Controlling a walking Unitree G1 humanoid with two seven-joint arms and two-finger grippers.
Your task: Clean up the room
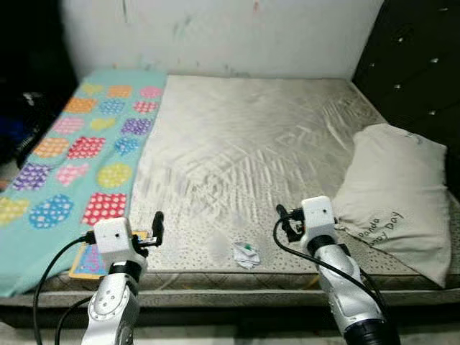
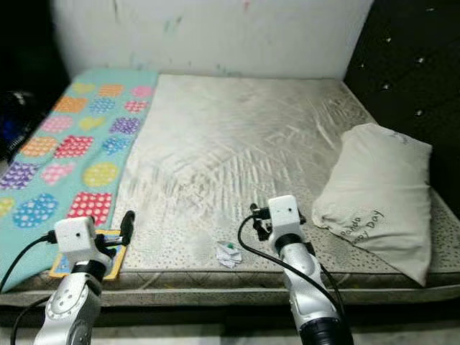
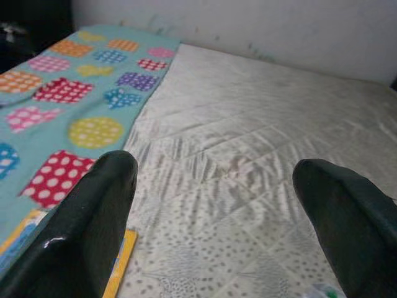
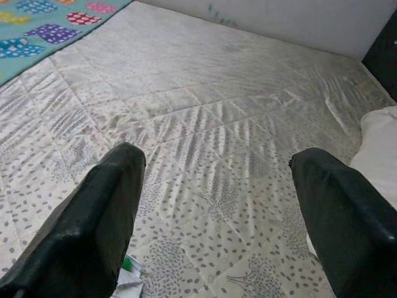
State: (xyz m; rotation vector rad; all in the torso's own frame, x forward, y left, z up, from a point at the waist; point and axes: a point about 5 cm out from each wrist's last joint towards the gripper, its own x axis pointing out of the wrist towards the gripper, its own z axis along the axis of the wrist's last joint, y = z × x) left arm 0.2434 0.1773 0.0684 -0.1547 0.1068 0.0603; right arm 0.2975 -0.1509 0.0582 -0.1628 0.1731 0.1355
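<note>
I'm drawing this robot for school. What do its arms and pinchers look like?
Both arms are shiny silver tubes ending in a white boxy block, with black cables looping beside them. The left gripper and right gripper each have two long, glossy black fingers with rounded tips.

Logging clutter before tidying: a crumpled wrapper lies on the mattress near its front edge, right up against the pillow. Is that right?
Not quite. The wrapper does lie on the mattress near its front edge, but well apart from the pillow; it sits between the left pincer and right pincer, as the left eye view shows.
</note>
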